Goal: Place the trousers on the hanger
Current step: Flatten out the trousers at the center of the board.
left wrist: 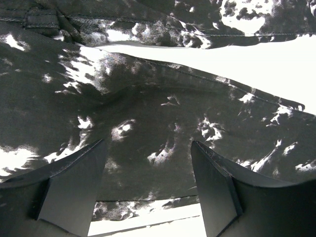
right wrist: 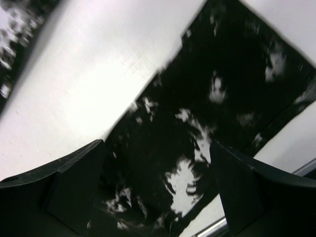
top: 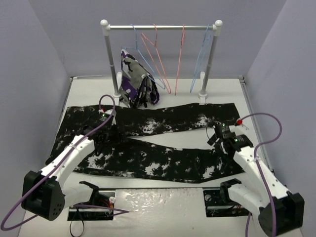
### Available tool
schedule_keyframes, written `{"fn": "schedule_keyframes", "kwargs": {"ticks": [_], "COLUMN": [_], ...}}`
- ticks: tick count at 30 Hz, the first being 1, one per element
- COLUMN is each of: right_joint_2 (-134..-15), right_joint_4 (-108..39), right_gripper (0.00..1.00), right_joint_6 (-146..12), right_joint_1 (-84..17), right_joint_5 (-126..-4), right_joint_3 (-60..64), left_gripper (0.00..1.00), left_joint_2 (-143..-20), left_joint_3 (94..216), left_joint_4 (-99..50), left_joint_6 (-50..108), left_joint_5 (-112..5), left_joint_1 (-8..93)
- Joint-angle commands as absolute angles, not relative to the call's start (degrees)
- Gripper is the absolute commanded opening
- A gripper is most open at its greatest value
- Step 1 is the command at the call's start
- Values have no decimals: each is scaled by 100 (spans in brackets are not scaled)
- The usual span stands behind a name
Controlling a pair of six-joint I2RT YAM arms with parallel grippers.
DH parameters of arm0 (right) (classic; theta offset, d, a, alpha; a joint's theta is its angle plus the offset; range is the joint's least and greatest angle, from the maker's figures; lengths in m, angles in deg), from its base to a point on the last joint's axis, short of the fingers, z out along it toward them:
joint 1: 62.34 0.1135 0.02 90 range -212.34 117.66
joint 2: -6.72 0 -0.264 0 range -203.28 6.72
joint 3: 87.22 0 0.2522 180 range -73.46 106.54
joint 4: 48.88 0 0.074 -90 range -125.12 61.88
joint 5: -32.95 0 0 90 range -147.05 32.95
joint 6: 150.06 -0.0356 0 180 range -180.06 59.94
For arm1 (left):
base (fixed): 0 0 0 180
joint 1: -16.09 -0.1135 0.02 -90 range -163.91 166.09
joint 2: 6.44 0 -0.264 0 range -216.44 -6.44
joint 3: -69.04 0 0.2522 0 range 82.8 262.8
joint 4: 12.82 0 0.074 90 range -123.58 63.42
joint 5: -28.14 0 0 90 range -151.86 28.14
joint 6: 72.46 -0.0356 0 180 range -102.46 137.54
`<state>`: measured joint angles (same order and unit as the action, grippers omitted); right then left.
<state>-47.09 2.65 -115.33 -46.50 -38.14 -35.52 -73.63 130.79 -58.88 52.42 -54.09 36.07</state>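
Lying flat on the white table (top: 185, 139), the trousers (top: 163, 160) have their long axis running left to right. The waistband is at the left, and the two legs reach to the right with a wedge of bare table between them.

The left gripper (left wrist: 148, 148) is over the near leg close to where the legs join. Its jaws are well apart with patterned cloth spread between and below them, and nothing is pinched. The right gripper (right wrist: 157, 148) hangs over the right end of the near leg, by the cuff, with its jaws also wide and empty. That view is blurred, so I cannot tell whether the fingertips touch the fabric.

The hanger (top: 202, 52), a thin light-blue wire, hangs near the right end of the rack (top: 158, 27) at the far side of the table, well apart from both grippers and beyond the far leg. The right arm looks the nearer one to it. The coming move seems to turn on this gap: the cloth lies crosswise on the table, while the hanger is off the table and farther back.

Pink-red hangers (top: 180, 59) fill the middle of the rail, and a patterned garment (top: 132, 79) hangs at its left end. Plain walls close in on three sides, so there is little room behind the rack.
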Motion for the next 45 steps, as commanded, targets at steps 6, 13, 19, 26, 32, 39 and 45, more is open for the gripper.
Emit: {"fn": "schedule_keyframes", "kwargs": {"ticks": [6,13,19,26,32,39,45], "right_joint_2": [-5952,-6195,-6300,-6828,-6979,-6563,-6150], "right_joint_4": [-339,-1019,-1808,-2257,-2365,-2366,-2361], "right_gripper": [78,80,83,95,95,96,96], "right_joint_6": [-10682,-11101,-11179,-10454,-10107,-9834,-9521], "right_joint_1": [-4877,-4951,-5758,-7603,-8665,-8311,-7630], "right_joint_5": [-3443,-4624,-5373,-5875,-5618,-5525,-5512], "right_joint_3": [-2707,-3501,-4279,-4202,-3712,-3153,-2903], "left_gripper": [66,66,66,66,66,66,66], "left_joint_2": [-7197,-7295,-7333,-7369,-7326,-7827,-8332], "left_joint_3": [13041,12906,12877,12916,12937,12718,12179], "left_joint_4": [-5766,-5801,-5708,-5749,-5930,-5504,-5284], "left_joint_6": [5206,5412,5498,5577,5707,6249,6773], "left_joint_5": [-5326,-5600,-5887,-6043,-6494,-6878,-6777], "left_joint_1": [3691,3684,3666,3618,3464,3106,3077]}}
